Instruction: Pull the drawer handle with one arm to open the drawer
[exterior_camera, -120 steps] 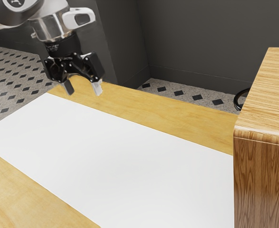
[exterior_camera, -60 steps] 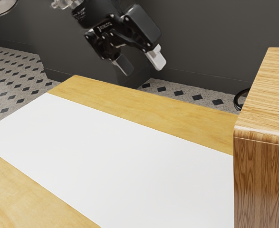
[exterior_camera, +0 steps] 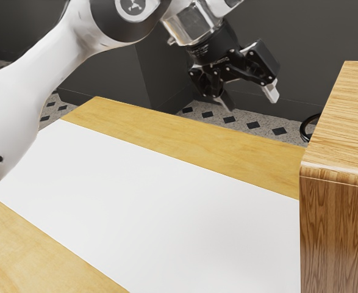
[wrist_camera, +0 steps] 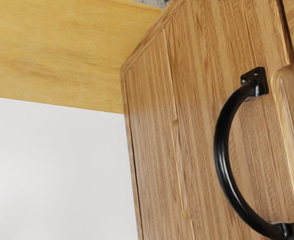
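Note:
A wooden drawer cabinet [exterior_camera: 340,183] stands at the exterior view's right edge of the table. Its black curved handle [exterior_camera: 308,127] peeks out from behind the cabinet's far corner. In the wrist view the handle [wrist_camera: 228,165] arcs across the closed-looking wooden drawer front [wrist_camera: 187,125]. My gripper [exterior_camera: 250,99] hangs in the air above the table's far edge, to the exterior view's left of the cabinet and apart from the handle. Its fingers are open with nothing between them.
A white mat [exterior_camera: 142,207] covers the middle of the wooden table [exterior_camera: 185,137]. Patterned tile floor [exterior_camera: 252,122] and a dark wall lie beyond the far edge. My white arm [exterior_camera: 38,97] crosses the exterior view's left side.
My arm has swung from the exterior view's upper left toward the right, carrying the open gripper close to the cabinet. The cabinet and its handle have not moved.

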Controlling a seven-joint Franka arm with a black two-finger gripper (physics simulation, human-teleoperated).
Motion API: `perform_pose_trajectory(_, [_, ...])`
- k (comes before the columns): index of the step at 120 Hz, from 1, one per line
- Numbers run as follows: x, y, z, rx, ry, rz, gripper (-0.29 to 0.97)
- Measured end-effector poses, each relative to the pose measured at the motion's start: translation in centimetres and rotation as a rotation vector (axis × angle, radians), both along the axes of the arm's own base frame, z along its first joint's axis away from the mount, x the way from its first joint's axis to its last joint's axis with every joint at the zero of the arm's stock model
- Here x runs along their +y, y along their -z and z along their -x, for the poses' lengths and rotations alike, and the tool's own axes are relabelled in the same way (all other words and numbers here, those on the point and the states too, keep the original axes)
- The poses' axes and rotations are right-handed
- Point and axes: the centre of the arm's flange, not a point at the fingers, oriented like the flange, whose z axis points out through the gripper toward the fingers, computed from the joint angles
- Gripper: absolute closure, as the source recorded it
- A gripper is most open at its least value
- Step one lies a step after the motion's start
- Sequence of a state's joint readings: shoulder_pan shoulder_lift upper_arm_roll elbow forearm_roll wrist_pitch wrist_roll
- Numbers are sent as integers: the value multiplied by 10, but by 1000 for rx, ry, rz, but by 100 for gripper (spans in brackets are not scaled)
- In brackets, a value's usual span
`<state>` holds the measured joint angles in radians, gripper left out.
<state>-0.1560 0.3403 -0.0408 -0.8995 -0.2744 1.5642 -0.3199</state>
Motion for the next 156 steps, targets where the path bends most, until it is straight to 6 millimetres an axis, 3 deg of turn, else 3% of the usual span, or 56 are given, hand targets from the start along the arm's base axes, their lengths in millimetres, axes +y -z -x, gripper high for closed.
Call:
perform_pose_trajectory(34, [-1,46,-42,36,-42,47,0])
perform_pose_trajectory(46, [-5,52,-47,41,-43,91,0])
perform_pose_trajectory(93, [-30,70,-56,76,-27,180,0])
perform_pose_trajectory(156, [-24,84,-58,123,-43,176,0])
